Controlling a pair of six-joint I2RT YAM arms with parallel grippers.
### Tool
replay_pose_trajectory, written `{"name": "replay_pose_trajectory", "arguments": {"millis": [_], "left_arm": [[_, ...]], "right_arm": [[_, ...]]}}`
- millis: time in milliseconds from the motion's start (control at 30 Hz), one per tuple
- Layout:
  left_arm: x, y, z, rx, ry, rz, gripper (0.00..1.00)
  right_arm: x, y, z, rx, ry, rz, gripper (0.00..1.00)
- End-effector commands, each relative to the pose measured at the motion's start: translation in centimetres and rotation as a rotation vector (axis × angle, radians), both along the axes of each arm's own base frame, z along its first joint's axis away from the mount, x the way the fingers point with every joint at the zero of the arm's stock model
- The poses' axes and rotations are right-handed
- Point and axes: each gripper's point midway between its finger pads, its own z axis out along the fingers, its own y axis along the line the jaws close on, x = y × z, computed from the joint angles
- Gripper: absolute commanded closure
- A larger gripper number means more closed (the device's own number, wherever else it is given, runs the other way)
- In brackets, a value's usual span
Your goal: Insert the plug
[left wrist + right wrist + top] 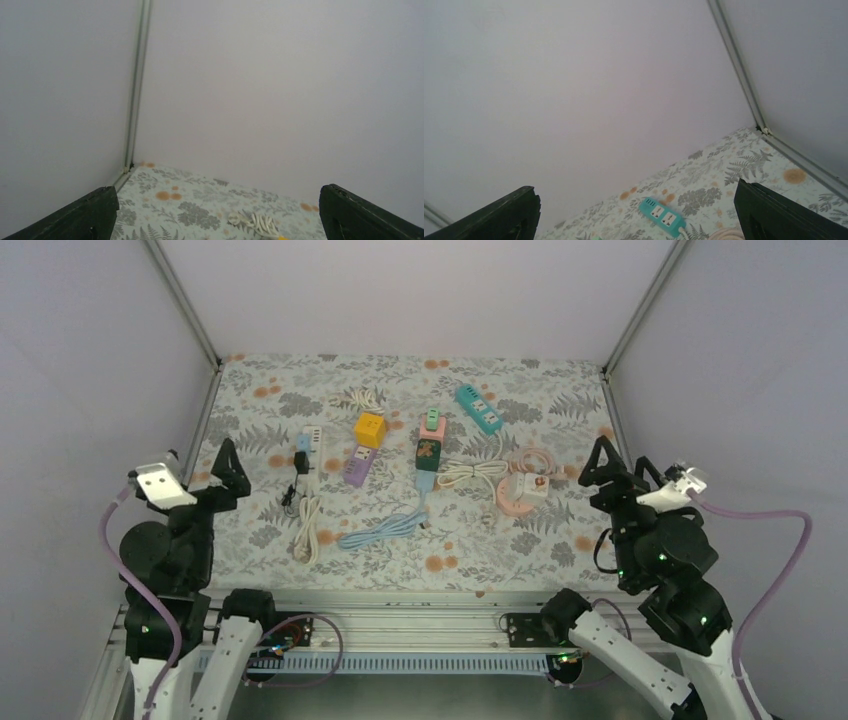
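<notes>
The bench, covered in a leaf-and-flower print, carries a teal strip toward the far right, a yellow cube socket just beyond a purple strip, and a pink-and-green strip at the middle. A white strip lies to the left with a black plug beside it. A white cable and a blue cable run toward the near edge, and a white socket sits by a pink cord on the right.
</notes>
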Motion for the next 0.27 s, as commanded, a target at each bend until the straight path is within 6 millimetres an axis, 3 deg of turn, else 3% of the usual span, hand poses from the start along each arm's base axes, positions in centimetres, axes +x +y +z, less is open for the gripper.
{"name": "replay_pose_trajectory", "arguments": {"millis": [0,233], "left_arm": [[-0.68,1.28,0.55,-0.015,-0.036,0.071,0.00],[-0.83,1.46,0.79,-0.016,-0.048,0.081,0.00]], "right_arm": [[-0.88,-2.31,-0.18,0.026,-0.018,-0.104,0.00],[-1.12,-2.53,-0.63,0.045,-0.027,-0.105,0.00]]}}
